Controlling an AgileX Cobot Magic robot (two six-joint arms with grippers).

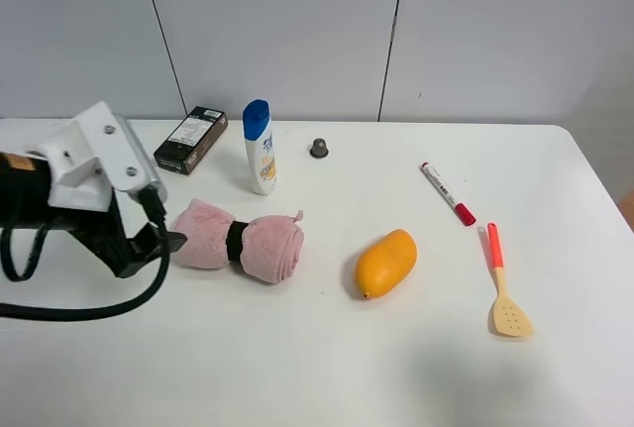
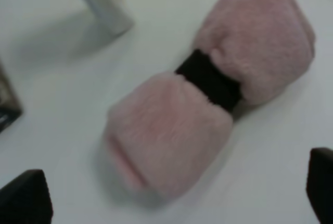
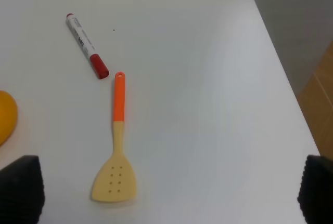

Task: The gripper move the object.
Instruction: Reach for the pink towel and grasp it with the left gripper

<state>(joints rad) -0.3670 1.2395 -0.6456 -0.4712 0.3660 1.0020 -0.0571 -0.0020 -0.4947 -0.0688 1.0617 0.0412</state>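
Observation:
A pink rolled towel (image 1: 239,239) with a black band (image 1: 235,241) lies on the white table (image 1: 297,368), left of centre. My left gripper (image 1: 158,241) is open and empty, raised at the towel's left end. In the left wrist view the towel (image 2: 208,99) lies just ahead of the gripper (image 2: 171,206), whose dark fingertips (image 2: 26,198) stand wide apart and do not touch it. My right gripper (image 3: 169,190) is open and empty above the table's right side, short of a spatula (image 3: 116,151). It is out of the exterior high view.
A shampoo bottle (image 1: 260,148), a black box (image 1: 191,139) and a small dark cap (image 1: 319,148) stand behind the towel. A mango (image 1: 385,264) lies at centre. A red marker (image 1: 447,193) and an orange-handled spatula (image 1: 502,283) lie at right, near the table's right edge (image 3: 281,78).

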